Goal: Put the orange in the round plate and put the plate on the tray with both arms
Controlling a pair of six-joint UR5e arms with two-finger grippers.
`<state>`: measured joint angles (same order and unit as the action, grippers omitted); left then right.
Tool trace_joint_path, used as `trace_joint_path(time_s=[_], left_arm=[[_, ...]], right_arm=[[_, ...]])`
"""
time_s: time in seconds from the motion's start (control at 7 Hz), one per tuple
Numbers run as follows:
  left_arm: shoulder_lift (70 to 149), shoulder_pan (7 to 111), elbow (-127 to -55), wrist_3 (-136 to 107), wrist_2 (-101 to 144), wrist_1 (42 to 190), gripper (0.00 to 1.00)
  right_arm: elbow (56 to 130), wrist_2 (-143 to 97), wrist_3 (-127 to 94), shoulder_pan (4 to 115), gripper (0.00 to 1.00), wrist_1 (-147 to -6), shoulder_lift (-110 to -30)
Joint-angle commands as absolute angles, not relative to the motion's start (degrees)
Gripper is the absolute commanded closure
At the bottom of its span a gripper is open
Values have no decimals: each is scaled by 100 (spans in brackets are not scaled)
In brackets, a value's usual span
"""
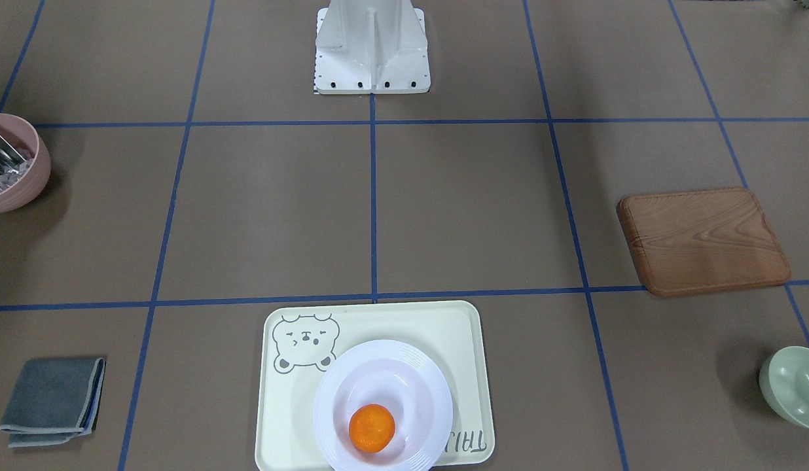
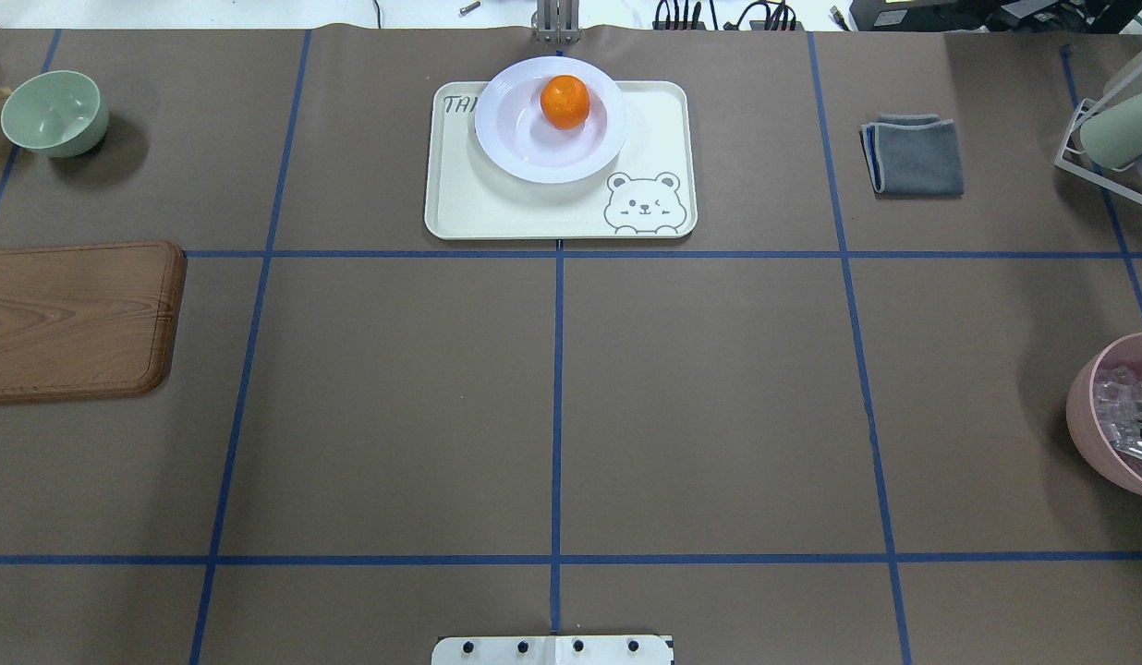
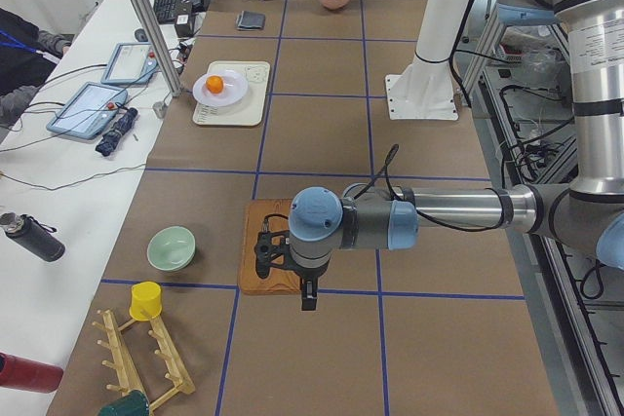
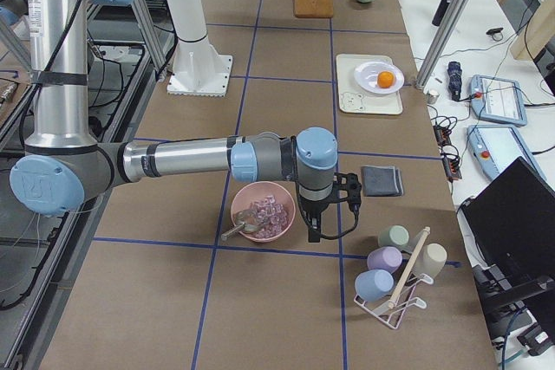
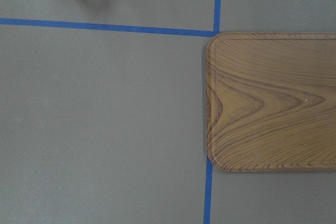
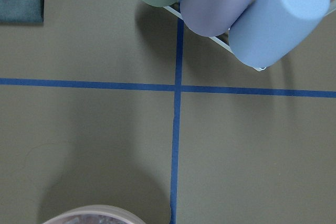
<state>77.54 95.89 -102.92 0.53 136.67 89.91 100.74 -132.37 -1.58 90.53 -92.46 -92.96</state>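
Note:
The orange [image 2: 564, 101] lies in the white round plate [image 2: 516, 148], and the plate rests on the cream bear tray [image 2: 552, 214] at the table's far middle. In the front-facing view the orange [image 1: 372, 428], plate [image 1: 352, 373] and tray [image 1: 444, 327] show the same. Both arms are far from them. In the exterior left view the left gripper [image 3: 263, 258] hovers over the wooden board; I cannot tell its state. In the exterior right view the right gripper [image 4: 351, 195] hangs beside the pink bowl; I cannot tell its state either. Neither wrist view shows fingers.
A brown wooden board [image 2: 72, 319] and a pale green bowl [image 2: 54, 113] are at the left. A folded grey cloth [image 2: 915, 154], a pink bowl [image 2: 1121, 420] holding clear pieces and a cup rack [image 6: 231, 9] are at the right. The robot's base [image 1: 372, 46] stands at the middle of the table's near edge.

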Motion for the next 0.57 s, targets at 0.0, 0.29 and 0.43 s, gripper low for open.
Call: trace_joint_path(time_s=[0.0, 0.29, 0.43], left_arm=[[7752, 9589, -10292, 53, 13676, 8991, 2], [7735, 9580, -10292, 53, 13667, 8991, 2], [7726, 9580, -10283, 53, 13667, 8991, 2]], right_arm=[[10063, -13245, -167, 9053, 0, -9246, -9290], [10063, -13245, -167, 9053, 0, -9246, -9290], [10063, -13245, -167, 9053, 0, -9246, -9290]])
